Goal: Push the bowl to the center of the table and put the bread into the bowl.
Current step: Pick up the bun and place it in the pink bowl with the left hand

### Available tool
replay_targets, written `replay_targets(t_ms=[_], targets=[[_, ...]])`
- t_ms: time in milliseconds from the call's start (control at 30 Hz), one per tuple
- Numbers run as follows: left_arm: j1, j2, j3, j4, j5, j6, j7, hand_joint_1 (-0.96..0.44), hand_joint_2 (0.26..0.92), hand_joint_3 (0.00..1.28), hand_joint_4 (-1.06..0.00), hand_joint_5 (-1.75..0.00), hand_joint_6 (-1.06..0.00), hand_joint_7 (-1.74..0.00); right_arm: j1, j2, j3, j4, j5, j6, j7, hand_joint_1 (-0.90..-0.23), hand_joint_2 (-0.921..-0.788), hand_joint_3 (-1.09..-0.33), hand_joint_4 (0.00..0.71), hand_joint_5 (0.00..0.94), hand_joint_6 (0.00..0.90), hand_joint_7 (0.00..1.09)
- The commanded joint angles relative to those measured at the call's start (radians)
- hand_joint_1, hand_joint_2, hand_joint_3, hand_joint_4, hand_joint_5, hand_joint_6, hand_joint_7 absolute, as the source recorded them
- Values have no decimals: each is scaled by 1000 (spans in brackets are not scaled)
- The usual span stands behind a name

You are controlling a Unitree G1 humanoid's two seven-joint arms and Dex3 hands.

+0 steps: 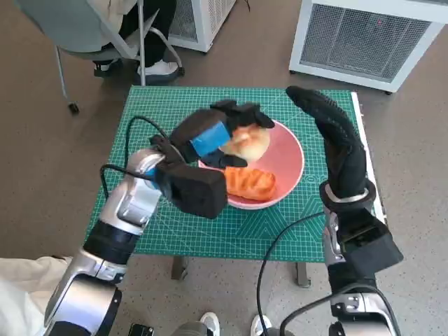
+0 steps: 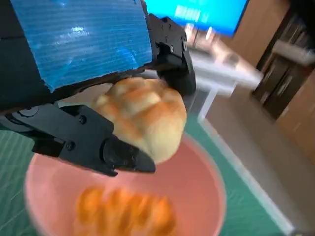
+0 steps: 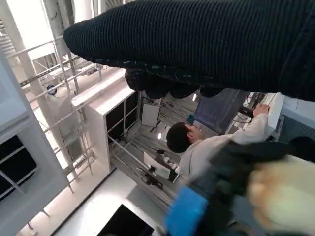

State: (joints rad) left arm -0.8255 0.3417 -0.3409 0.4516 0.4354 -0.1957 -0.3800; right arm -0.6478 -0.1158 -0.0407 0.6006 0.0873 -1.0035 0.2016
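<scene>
The pink bowl [image 1: 290, 157] looks like smooth matt plastic. The round bread [image 2: 147, 115] has a pale, soft, cracked crust; the orange bread [image 1: 250, 183] at six o'clock in the bowl looks glazed. The right hand [image 1: 336, 136] wears ribbed black knit. Blue tape on the left hand [image 1: 210, 136] has a slight sheen.

You get even, bright daylight over the green mat [image 1: 175, 217], with soft shadows. The pink bowl [image 2: 206, 196] and its orange pastry [image 2: 125, 214] smear with blur; window glare whitens the room beyond the glove [image 3: 206, 44].
</scene>
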Motion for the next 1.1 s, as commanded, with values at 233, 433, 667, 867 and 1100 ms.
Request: replay_targets(t_ms=[233, 433, 667, 867, 1100], targets=[[-8, -12, -3, 4, 22, -6, 27, -422, 921, 173, -5, -20, 1, -499, 36, 0, -5, -17, 5, 26, 4, -510, -921, -796, 152, 350, -1, 760], [13, -12, 24, -15, -14, 1, 21, -425, 921, 171, 0, -1, 1, -476, 37, 2, -7, -19, 0, 29, -2, -512, -921, -795, 151, 354, -1, 759], [61, -12, 98, -86, -121, 12, 2, -421, 921, 166, -1, 0, -10, -467, 34, 5, -10, -29, -10, 36, -12, -510, -921, -794, 150, 356, -1, 758], [118, -27, 181, -138, -222, -38, 41, -422, 921, 184, -9, -1, -71, -357, 25, 6, -15, -40, -11, 43, -17, -513, -921, -790, 152, 356, -1, 757], [205, -99, 284, -212, -353, -171, 131, -379, 921, 233, -55, -14, -131, -264, 8, 9, -15, -68, -2, 62, -15, -515, -921, -781, 160, 346, -1, 750]])
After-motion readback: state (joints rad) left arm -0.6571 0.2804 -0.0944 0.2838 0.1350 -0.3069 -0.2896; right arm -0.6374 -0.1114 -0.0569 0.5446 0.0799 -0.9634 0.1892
